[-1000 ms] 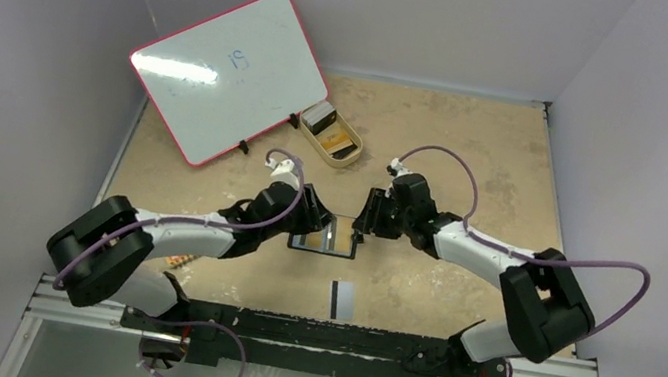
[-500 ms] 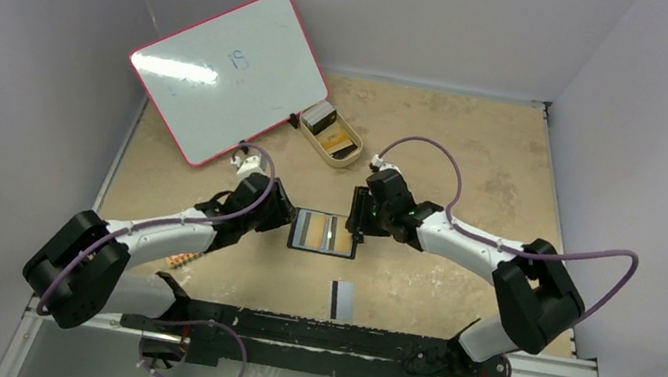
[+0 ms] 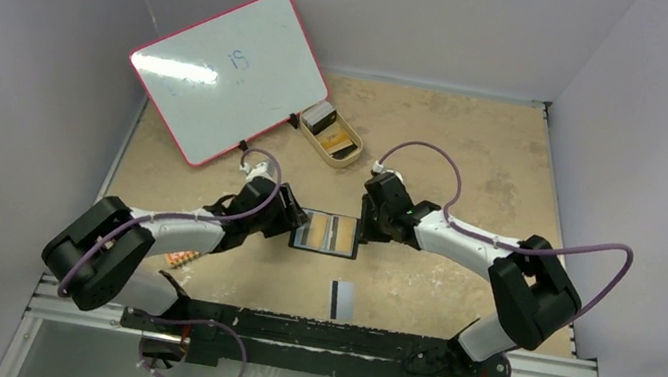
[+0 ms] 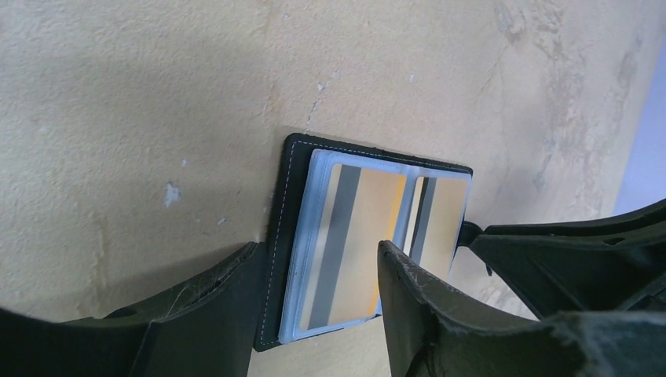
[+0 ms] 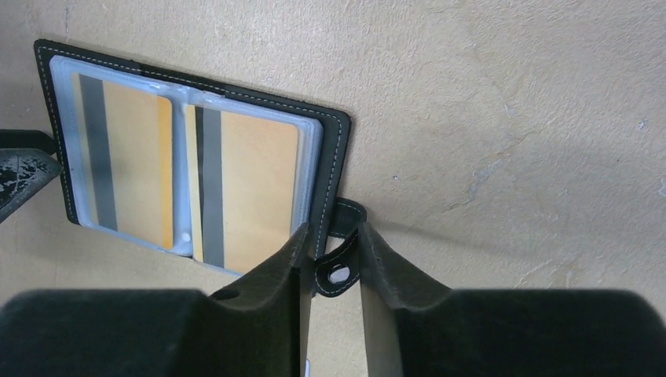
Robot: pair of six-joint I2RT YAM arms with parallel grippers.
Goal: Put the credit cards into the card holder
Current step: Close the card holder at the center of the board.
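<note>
The black card holder (image 3: 301, 244) lies open on the table between my grippers. Its grey-blue pockets hold two orange-gold credit cards (image 5: 251, 181) with dark stripes, also in the left wrist view (image 4: 353, 236). My left gripper (image 3: 292, 223) is open, its jaws astride the holder's left half (image 4: 289, 196). My right gripper (image 3: 366, 226) is closing on the holder's snap tab (image 5: 339, 272) at its right edge. Another card (image 3: 342, 298), pale with a black stripe, lies loose on the table nearer the arm bases.
A tan oval tray (image 3: 315, 141) with more cards stands at the back, beside a tilted red-rimmed whiteboard (image 3: 227, 70). A small orange board (image 3: 182, 261) lies under my left arm. Walls close in on both sides.
My left gripper drew back to the left, then returned to the holder's left edge. My right gripper stayed at the holder's right edge. The holder now lies open.
</note>
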